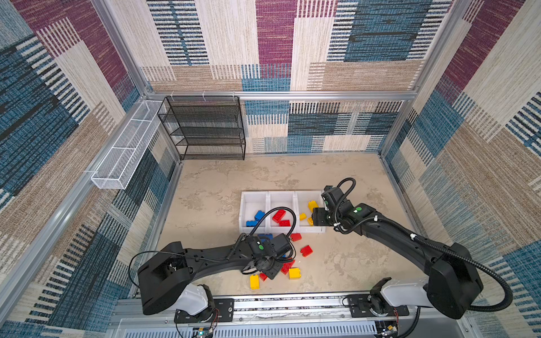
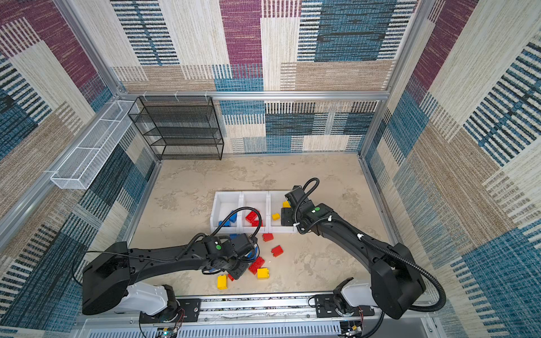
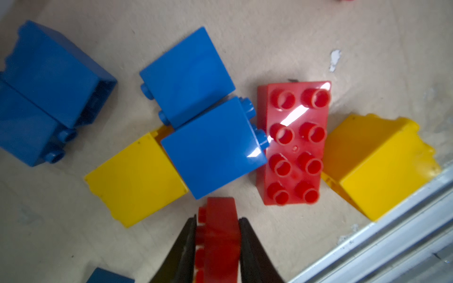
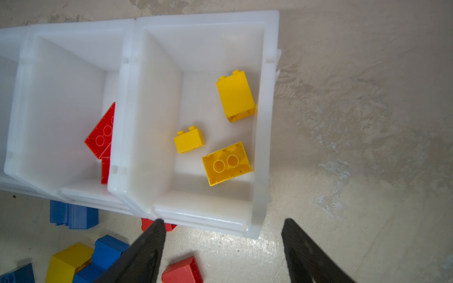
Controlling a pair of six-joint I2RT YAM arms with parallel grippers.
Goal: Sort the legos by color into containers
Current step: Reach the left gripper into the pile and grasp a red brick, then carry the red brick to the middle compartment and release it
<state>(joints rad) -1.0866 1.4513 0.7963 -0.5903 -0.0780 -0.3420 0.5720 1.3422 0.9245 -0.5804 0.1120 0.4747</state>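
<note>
My left gripper (image 3: 217, 220) is shut on a red lego (image 3: 220, 210), held edge-on just above the table among the loose legos. Around it lie several blue legos (image 3: 213, 147), a red oblong one (image 3: 294, 144) and two yellow ones (image 3: 137, 178) (image 3: 377, 164). In both top views this gripper (image 1: 270, 273) points down over the pile near the front. The three white containers (image 1: 254, 194) hold blue (image 1: 259, 215), red (image 1: 278, 216) and yellow legos (image 1: 312, 205). My right gripper (image 4: 224, 221) hangs open and empty over the front edge of the right container (image 4: 208, 18), where three yellow legos (image 4: 226, 163) lie.
A black mesh rack (image 1: 205, 128) stands at the back left, and a white wire basket (image 1: 126, 149) hangs on the left wall. The metal front rail (image 3: 392, 245) runs close to the pile. More loose red legos (image 1: 306, 250) lie between the pile and the containers.
</note>
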